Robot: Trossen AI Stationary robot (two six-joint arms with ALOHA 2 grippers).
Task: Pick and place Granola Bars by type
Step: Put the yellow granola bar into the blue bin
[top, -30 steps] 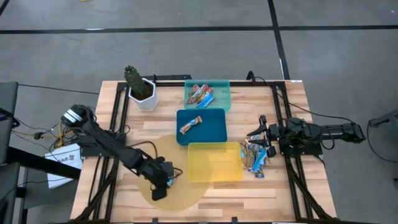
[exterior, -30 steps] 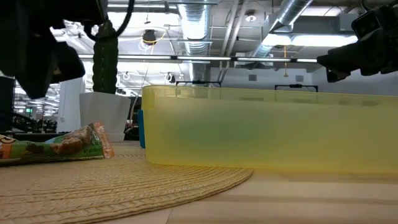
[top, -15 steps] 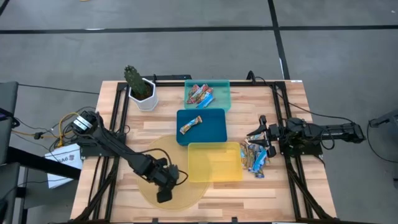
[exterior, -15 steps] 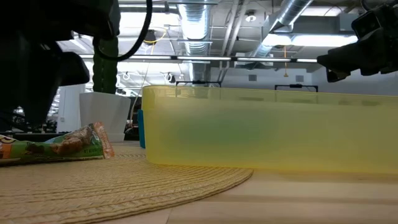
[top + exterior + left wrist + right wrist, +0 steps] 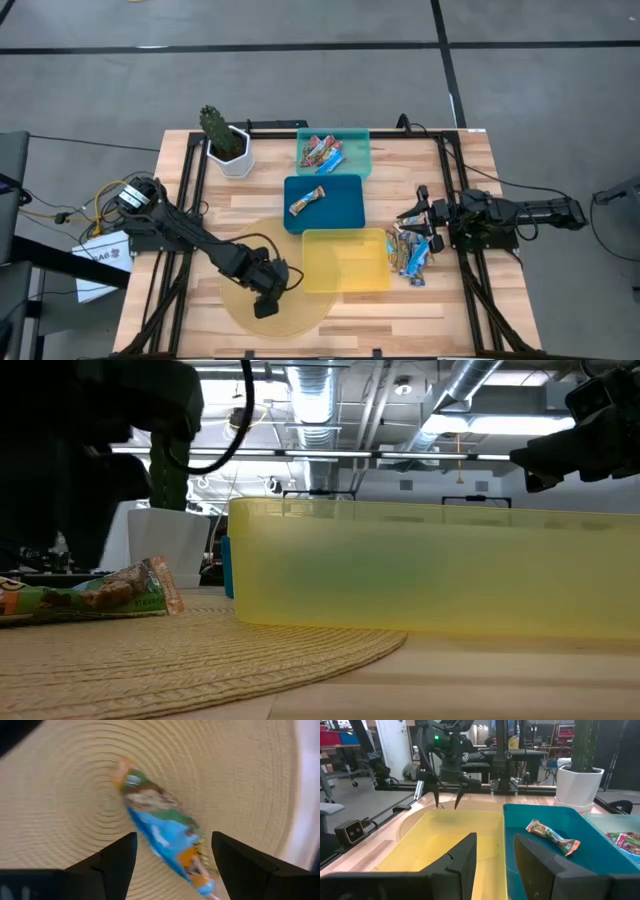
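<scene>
One granola bar (image 5: 160,827) in a blue, green and orange wrapper lies flat on the round woven mat (image 5: 235,262); the low view shows the bar (image 5: 90,596) too. My left gripper (image 5: 173,836) hangs open just above it, pointing steeply down, a finger on each side of the bar's one end, touching nothing. In the high view the left gripper (image 5: 265,303) hides the bar. My right gripper (image 5: 420,215) waits open at the table's right. Several blue-white bars (image 5: 410,250) lie heaped on the table below it.
The yellow tray (image 5: 345,260) stands right of the mat. Behind it the blue tray (image 5: 345,190) holds one tan bar (image 5: 307,200). The teal tray (image 5: 355,150) holds red bars (image 5: 322,152). A cactus in a white pot (image 5: 225,140) stands at the far left.
My left gripper has sunk a little over the mat, shifted slightly toward the yellow tray and tipped more steeply down. The bar on the mat has kept its place.
</scene>
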